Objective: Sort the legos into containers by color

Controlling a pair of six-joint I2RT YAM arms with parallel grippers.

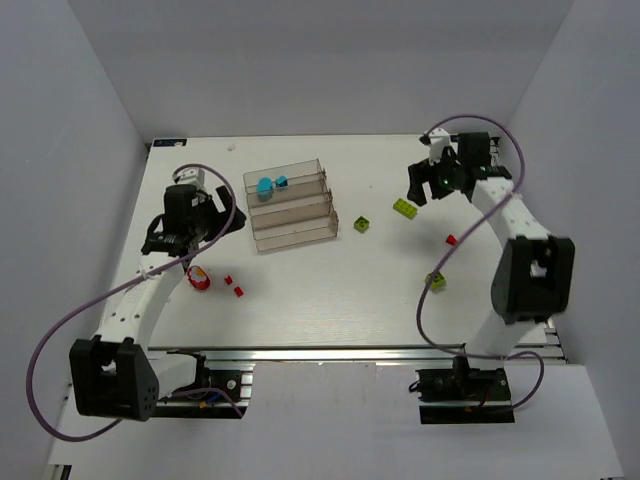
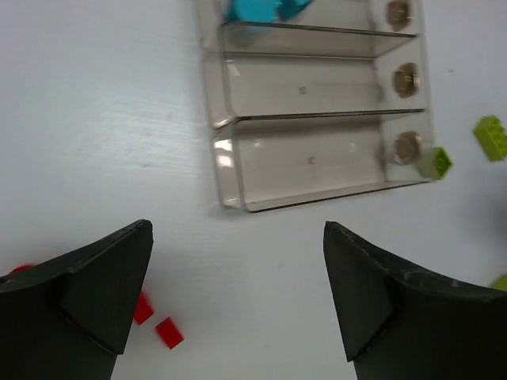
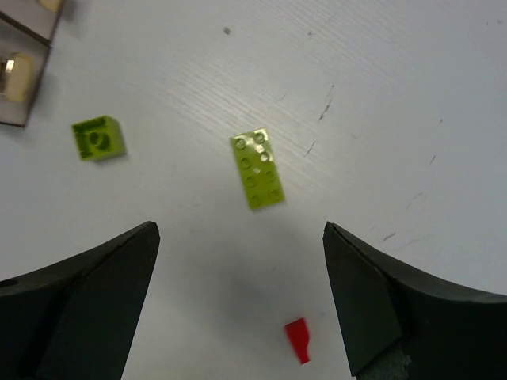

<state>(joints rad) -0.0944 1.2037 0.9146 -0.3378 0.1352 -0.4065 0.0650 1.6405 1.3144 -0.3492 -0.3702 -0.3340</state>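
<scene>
The clear three-trough rack [image 1: 290, 207] stands left of centre; its far trough holds two cyan legos [image 1: 270, 184], and the other two troughs look bare. The rack [image 2: 317, 162] and the cyan legos [image 2: 253, 9] also show in the left wrist view. My left gripper [image 1: 172, 246] is open and empty, above the table by three red legos [image 1: 228, 279]; two of them lie near its left finger [image 2: 168, 332]. My right gripper [image 1: 425, 190] is open and empty, above a long lime-green lego [image 3: 257, 168] and a small red lego [image 3: 298, 339].
A square green lego [image 1: 361, 224] lies right of the rack and shows in the right wrist view [image 3: 98, 138]. Another green lego [image 1: 437, 282] lies near the right arm. A red lego [image 1: 451, 240] lies beside that arm. White walls enclose the table.
</scene>
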